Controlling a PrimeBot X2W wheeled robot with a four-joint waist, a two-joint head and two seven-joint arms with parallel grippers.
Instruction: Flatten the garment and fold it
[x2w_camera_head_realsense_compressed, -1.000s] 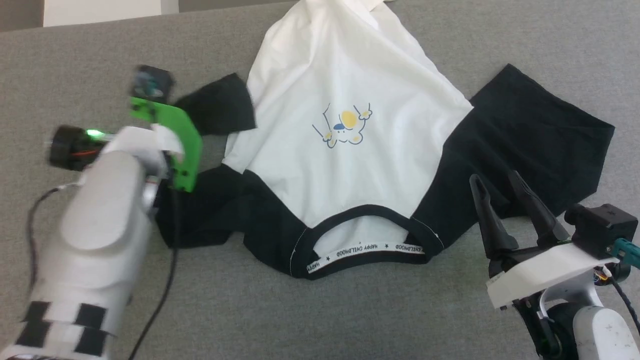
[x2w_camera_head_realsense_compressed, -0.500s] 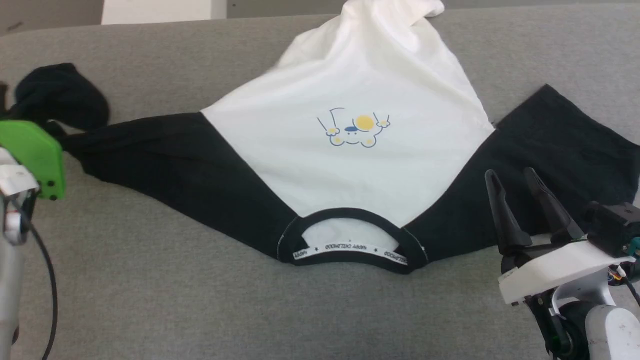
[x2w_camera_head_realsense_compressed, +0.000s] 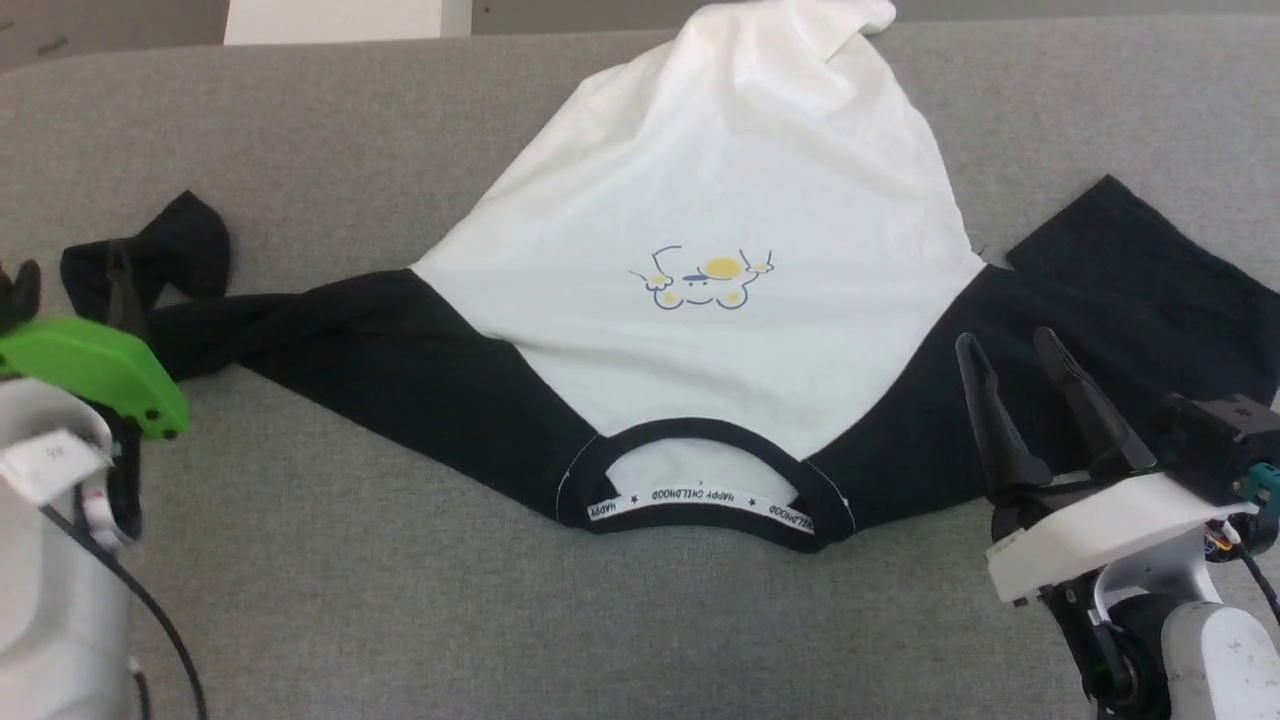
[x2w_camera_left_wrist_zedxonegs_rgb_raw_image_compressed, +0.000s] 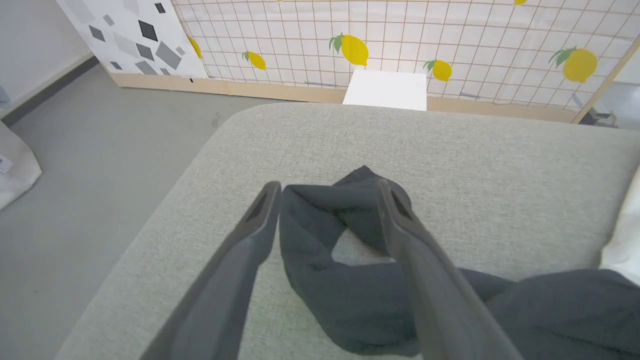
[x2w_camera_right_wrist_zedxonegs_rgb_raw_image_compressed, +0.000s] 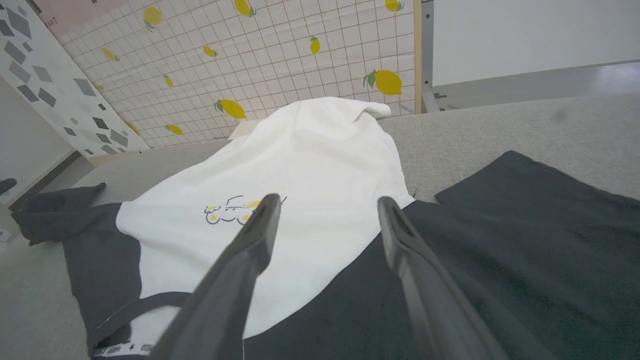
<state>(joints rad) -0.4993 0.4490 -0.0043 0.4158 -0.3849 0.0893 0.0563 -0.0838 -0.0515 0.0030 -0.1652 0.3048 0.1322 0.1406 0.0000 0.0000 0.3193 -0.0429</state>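
Note:
The garment (x2w_camera_head_realsense_compressed: 720, 180) lies face up on the grey cushion, white body pointing away and black collar (x2w_camera_head_realsense_compressed: 700, 435) nearest me. Its left black sleeve (x2w_camera_head_realsense_compressed: 380, 340) stretches out to the left and ends in a crumpled cuff (x2w_camera_head_realsense_compressed: 185, 245). My left gripper (x2w_camera_head_realsense_compressed: 70, 290) is above that cuff. In the left wrist view the left gripper (x2w_camera_left_wrist_zedxonegs_rgb_raw_image_compressed: 327, 192) stands open, and the sleeve end (x2w_camera_left_wrist_zedxonegs_rgb_raw_image_compressed: 310, 290) lies on the cushion beyond the fingers. My right gripper (x2w_camera_head_realsense_compressed: 1005, 342) is open just above the right black sleeve (x2w_camera_head_realsense_compressed: 1120, 290), holding nothing. The right wrist view shows the right gripper (x2w_camera_right_wrist_zedxonegs_rgb_raw_image_compressed: 327, 201) apart over the garment (x2w_camera_right_wrist_zedxonegs_rgb_raw_image_compressed: 310, 150).
The grey cushion (x2w_camera_head_realsense_compressed: 400, 600) has a rounded left edge (x2w_camera_left_wrist_zedxonegs_rgb_raw_image_compressed: 165, 200) with grey floor (x2w_camera_left_wrist_zedxonegs_rgb_raw_image_compressed: 100, 125) beyond it. A white box (x2w_camera_left_wrist_zedxonegs_rgb_raw_image_compressed: 387, 90) stands behind the cushion against a lemon-print grid wall (x2w_camera_left_wrist_zedxonegs_rgb_raw_image_compressed: 450, 30). The white hem bunches at the cushion's far edge (x2w_camera_head_realsense_compressed: 800, 15).
The left sleeve was pulled out to the left and now lies stretched. My left gripper has opened and let go of the cuff. The head view shifted. The right gripper stayed open.

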